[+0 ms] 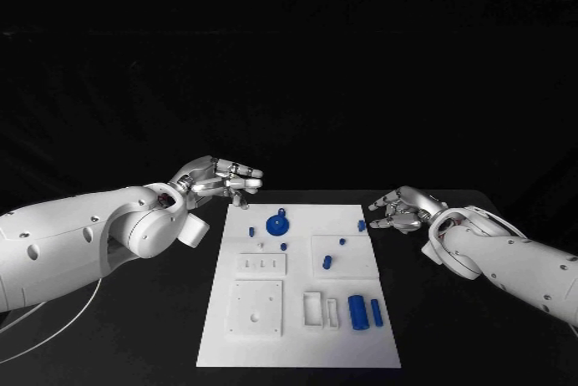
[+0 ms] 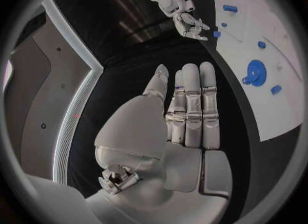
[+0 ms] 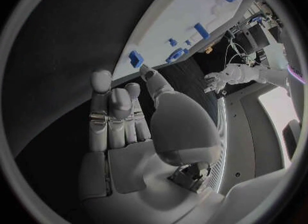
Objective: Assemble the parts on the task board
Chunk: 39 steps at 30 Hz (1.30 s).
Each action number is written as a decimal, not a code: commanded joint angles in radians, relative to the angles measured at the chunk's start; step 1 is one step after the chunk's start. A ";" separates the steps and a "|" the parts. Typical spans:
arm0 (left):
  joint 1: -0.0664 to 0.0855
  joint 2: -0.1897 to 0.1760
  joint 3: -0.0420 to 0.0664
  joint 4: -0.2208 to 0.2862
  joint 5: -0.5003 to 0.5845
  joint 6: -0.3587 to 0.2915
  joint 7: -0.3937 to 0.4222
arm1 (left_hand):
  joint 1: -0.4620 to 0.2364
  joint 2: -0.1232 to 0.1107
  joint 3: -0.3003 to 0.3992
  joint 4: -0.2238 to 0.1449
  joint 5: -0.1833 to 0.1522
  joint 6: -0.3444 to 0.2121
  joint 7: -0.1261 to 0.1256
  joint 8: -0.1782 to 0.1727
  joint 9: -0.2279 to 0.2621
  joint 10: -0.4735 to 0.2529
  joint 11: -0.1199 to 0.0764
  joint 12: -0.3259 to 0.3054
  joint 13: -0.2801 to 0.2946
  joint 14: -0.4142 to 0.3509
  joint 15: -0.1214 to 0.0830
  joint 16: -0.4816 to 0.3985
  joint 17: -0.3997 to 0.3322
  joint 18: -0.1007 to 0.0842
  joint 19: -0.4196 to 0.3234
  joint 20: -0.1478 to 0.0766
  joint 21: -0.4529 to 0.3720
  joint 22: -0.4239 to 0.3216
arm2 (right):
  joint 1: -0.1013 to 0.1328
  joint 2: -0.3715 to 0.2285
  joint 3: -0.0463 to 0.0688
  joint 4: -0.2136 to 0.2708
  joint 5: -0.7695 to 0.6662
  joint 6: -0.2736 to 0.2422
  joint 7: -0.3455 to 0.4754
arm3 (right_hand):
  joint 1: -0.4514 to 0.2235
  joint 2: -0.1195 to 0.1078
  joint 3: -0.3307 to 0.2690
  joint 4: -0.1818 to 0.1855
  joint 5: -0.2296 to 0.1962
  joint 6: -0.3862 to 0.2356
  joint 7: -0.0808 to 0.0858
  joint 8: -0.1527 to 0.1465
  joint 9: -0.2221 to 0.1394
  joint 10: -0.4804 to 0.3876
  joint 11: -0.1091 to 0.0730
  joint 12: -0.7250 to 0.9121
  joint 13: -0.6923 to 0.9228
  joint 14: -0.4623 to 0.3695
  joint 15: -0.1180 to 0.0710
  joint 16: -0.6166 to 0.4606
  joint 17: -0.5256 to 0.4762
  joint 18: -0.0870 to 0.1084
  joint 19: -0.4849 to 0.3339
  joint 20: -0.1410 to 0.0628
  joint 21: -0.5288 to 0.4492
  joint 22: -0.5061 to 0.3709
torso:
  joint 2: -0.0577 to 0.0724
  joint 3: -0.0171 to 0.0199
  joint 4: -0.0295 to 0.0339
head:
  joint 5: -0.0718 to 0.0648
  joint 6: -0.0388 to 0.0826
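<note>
The board (image 1: 301,319) lies in the middle of the black table (image 1: 144,352), long sides running away from the robot, its far edge between the two hands. A raised square plate (image 1: 258,307) sits toward its near left corner, with a smaller plate (image 1: 261,263) just beyond it and another (image 1: 345,255) toward the right edge. A white slotted block (image 1: 321,309) stands near the near edge, and just right of it lie a blue cylinder (image 1: 357,311) and a thinner blue pin (image 1: 377,313), side by side and parallel to the long edges. A blue gear (image 1: 277,226) rests on the far half, left of centre; small blue pegs are scattered round it, one (image 1: 252,231) near the left edge, one (image 1: 362,226) near the right edge, two (image 1: 327,261) on the right-hand plate.

The left hand (image 1: 226,182) hovers over the table at the board's far left corner, off the board, holding nothing; in the left wrist view its fingers (image 2: 191,106) lie straight and close together, with the thumb a little apart. The right hand (image 1: 403,209) hangs just off the board's right edge near the far corner, also holding nothing; in the right wrist view its fingers (image 3: 115,116) are loosely curled side by side, the thumb standing clear of them.
</note>
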 commanded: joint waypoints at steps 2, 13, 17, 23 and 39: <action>-0.002 0.001 0.001 0.004 -0.020 0.057 -0.009 | 0.003 -0.002 0.003 -0.010 0.002 -0.004 -0.005 -0.003 0.001 -0.008 0.003 0.007 0.000 -0.016 0.000 0.008 0.021 -0.003 -0.025 0.002 0.022 0.029 | -0.008 0.014 0.001 -0.020 -0.029 0.030 0.024 | -0.003 0.007 0.000 -0.007 -0.005 -0.004 0.001 0.002 -0.001 0.005 0.001 -0.003 0.001 0.000 -0.005 0.002 0.001 0.000 0.044 -0.002 -0.002 0.002 | 0.000 -0.0014 0.0019 | -0.002 -0.006; -0.003 0.002 0.001 0.004 -0.021 0.074 -0.021 | -0.001 -0.006 0.010 -0.004 0.003 -0.029 0.004 -0.002 0.002 -0.055 0.020 -0.008 -0.004 -0.022 0.014 -0.038 0.007 0.002 -0.042 0.015 0.004 0.035 | -0.020 0.044 0.001 -0.063 -0.036 0.035 0.024 | -0.007 0.008 0.001 -0.012 -0.001 -0.006 0.001 0.002 -0.001 0.002 0.001 -0.005 0.000 -0.001 -0.005 0.001 0.000 0.001 0.044 -0.002 -0.009 0.003 | -0.001 -0.0016 0.0013 | 0.006 -0.010; -0.003 0.003 0.001 0.004 -0.021 0.077 -0.022 | -0.003 -0.005 0.011 -0.001 0.004 -0.026 0.004 -0.002 0.003 -0.057 0.021 -0.008 -0.004 -0.021 0.014 -0.040 0.008 0.003 -0.042 0.016 0.001 0.035 | -0.021 0.052 0.000 -0.065 -0.036 0.044 0.025 | -0.007 0.009 0.002 -0.014 -0.001 -0.005 0.001 0.002 -0.001 0.003 0.001 -0.004 0.001 -0.001 -0.005 0.001 0.000 0.001 0.044 -0.002 -0.009 0.003 | -0.001 -0.0019 0.0024 | 0.006 -0.012; -0.003 0.003 0.001 0.004 -0.021 0.079 -0.024 | -0.004 -0.003 0.011 0.002 0.004 -0.024 0.004 -0.003 0.004 -0.060 0.021 -0.007 -0.004 -0.020 0.014 -0.044 0.009 0.003 -0.041 0.017 -0.003 0.037 | -0.024 0.060 0.000 -0.066 -0.036 0.044 0.025 | -0.012 0.012 0.001 -0.016 -0.004 -0.004 0.001 0.002 -0.001 0.003 0.001 -0.003 0.002 0.000 -0.005 0.003 0.002 0.001 0.044 -0.002 -0.008 0.005 | -0.002 -0.0021 0.0004 | 0.009 -0.016; -0.003 0.003 0.001 0.007 -0.021 0.086 -0.028 | 0.000 0.000 0.012 0.002 0.005 -0.026 0.004 -0.003 0.004 -0.062 0.022 -0.006 -0.004 -0.020 0.015 -0.048 0.010 0.003 -0.040 0.018 -0.008 0.039 | -0.028 0.080 0.000 -0.078 -0.039 0.048 0.011 | -0.019 0.019 0.007 -0.013 -0.017 0.003 0.000 0.002 -0.001 0.003 0.000 0.000 0.006 -0.001 -0.006 0.004 0.003 0.001 0.045 -0.002 -0.010 0.007 | -0.003 -0.0026 0.0005 | 0.011 -0.021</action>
